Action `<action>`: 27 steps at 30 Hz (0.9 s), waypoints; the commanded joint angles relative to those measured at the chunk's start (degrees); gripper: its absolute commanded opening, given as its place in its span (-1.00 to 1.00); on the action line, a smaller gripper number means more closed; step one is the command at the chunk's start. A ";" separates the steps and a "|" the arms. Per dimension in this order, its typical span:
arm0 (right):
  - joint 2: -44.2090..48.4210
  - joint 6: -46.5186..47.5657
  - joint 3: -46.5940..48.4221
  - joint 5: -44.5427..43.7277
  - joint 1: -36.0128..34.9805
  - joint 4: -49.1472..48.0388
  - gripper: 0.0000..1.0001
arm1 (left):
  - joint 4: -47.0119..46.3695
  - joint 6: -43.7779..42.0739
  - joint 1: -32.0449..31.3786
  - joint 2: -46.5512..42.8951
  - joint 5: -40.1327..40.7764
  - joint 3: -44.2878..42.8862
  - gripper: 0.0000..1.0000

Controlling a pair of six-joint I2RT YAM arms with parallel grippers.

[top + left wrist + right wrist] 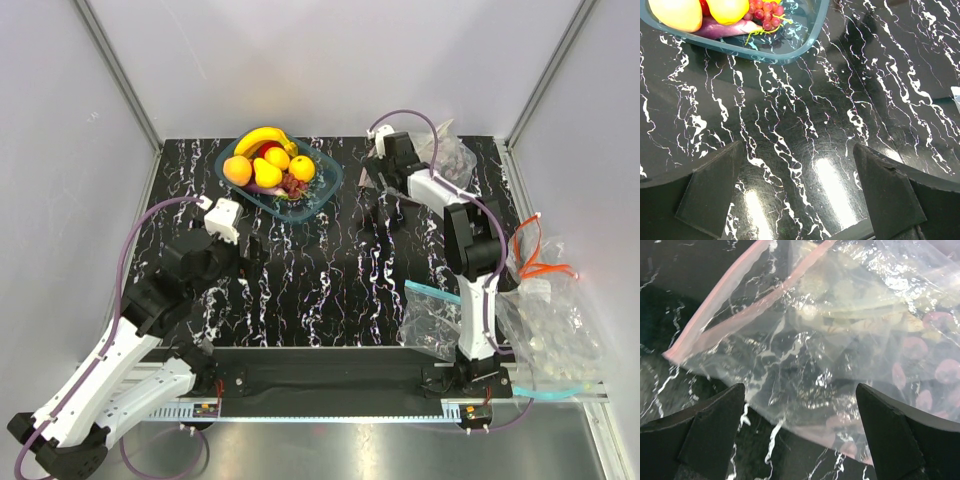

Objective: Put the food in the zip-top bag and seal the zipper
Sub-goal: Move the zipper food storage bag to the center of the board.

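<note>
The food lies in a clear teal tray (325,190) at the back: a banana (262,137), oranges (237,170), a lemon (267,172) and a dark red grape cluster (294,185). My left gripper (232,232) is open and empty over the table, short of the tray. Its wrist view shows the tray rim (790,52), lemons (727,9) and grapes (765,11). My right gripper (378,175) is open just above the dotted zip-top bag (447,157) at the back right. Its wrist view shows the bag (840,340) lying crinkled, with the pink zipper (735,295) parted at the mouth.
A second clear bag with a teal-blue strip (437,292) lies near the right arm's base. More clear bags (555,335) and orange straps (540,262) lie off the table's right edge. Grey walls and metal posts surround the black marbled table (330,280).
</note>
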State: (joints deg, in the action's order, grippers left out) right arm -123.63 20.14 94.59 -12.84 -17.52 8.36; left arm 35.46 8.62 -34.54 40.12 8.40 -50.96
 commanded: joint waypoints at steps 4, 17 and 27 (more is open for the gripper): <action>-6.70 -3.96 10.34 -5.44 0.03 6.31 0.79 | -2.15 -0.27 0.27 -0.22 -1.64 -0.28 0.98; -1.27 -8.19 1.93 -1.23 -0.06 3.60 -1.00 | -2.15 -0.27 0.27 -0.30 -1.37 -0.11 0.98; 11.37 -10.82 -13.27 8.34 0.03 -2.98 -1.00 | -2.06 -0.27 0.36 -0.30 -1.28 -0.19 0.98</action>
State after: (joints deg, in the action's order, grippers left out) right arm -119.77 11.25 84.33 -8.93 -17.47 10.13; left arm 35.48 8.62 -34.52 40.12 7.73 -50.96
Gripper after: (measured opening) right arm 0.010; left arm 0.988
